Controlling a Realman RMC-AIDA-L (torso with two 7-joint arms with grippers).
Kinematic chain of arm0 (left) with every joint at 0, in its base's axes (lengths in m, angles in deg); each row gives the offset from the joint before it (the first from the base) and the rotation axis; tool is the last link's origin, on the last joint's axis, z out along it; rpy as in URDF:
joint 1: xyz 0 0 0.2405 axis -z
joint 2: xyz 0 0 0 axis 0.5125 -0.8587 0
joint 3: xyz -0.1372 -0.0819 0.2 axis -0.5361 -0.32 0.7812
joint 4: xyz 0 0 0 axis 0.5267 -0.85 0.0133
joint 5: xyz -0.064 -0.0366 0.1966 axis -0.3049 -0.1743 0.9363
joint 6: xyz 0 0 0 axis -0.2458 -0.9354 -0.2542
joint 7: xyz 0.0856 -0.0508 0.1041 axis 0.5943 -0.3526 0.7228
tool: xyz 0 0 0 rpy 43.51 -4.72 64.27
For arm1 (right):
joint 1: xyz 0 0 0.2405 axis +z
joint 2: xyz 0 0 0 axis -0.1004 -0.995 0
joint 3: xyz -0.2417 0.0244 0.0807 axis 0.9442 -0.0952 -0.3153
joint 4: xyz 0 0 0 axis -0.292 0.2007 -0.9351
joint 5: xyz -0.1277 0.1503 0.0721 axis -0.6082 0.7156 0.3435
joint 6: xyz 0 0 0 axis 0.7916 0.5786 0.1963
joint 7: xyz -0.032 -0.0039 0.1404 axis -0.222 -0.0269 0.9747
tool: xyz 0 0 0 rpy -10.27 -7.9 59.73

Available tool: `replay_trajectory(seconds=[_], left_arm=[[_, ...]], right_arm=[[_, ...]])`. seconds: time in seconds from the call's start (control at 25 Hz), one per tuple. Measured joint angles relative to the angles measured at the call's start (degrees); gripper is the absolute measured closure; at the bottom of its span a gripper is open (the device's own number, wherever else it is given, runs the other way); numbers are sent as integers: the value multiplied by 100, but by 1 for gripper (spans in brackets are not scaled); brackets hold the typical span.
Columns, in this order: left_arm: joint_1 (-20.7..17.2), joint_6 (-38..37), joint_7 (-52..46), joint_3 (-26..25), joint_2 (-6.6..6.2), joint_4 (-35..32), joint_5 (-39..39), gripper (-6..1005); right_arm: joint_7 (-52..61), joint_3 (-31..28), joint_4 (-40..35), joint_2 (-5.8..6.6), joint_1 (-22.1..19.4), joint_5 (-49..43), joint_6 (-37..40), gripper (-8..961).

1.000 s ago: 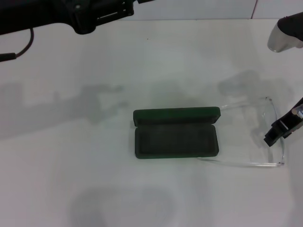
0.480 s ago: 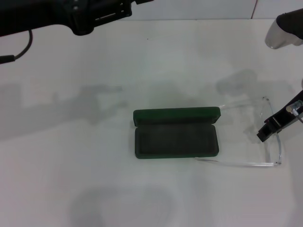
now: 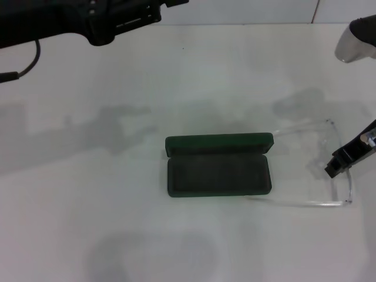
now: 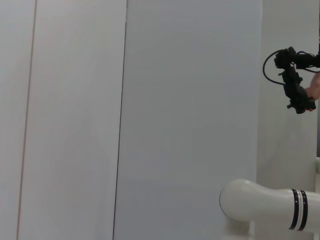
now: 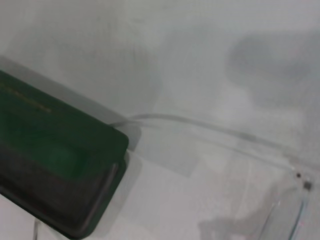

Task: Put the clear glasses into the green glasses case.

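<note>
Black left arm [image 3: 76, 17] with looped cable — white, black-banded link [image 4: 265, 209], black right end effector [image 3: 346, 160].

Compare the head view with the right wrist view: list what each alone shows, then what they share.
Head view only: the right gripper at the lens end of the clear glasses, the whole open green glasses case, and the left arm raised at the far left. Right wrist view only: the gold lettering on the lid. Shared: one case end, a clear arm, the white table.

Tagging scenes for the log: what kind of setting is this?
Probably a lab test bench, not a home: a bare white table against plain white wall panels, holding just an open green glasses case and clear glasses.
</note>
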Motion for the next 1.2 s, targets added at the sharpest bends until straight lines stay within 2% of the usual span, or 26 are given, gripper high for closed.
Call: replay_trajectory(seconds=[0.08,0.32,0.64,0.88,1.2], left_arm=[[1,0,1,0,0,20,-3,538],[-3,-6,2,0,-8,27,-13,537],[-24,-110,2,-7,5,27,-83,538],[-28,-143,-9,-45,9,27,-91,537],[-48,-150,-72,-389,-1,142,-91,538]], right_arm=[[-66,0,-24,2,-35,0,-1,685],[-139,3,-358,4,-251,-12,16,812],[-203,-128,-637,17,-437,-47,82,828],[-476,-726,-1156,22,-654,-49,306,829],[-892,-1597,-2515,22,-1122,181,1118,830]])
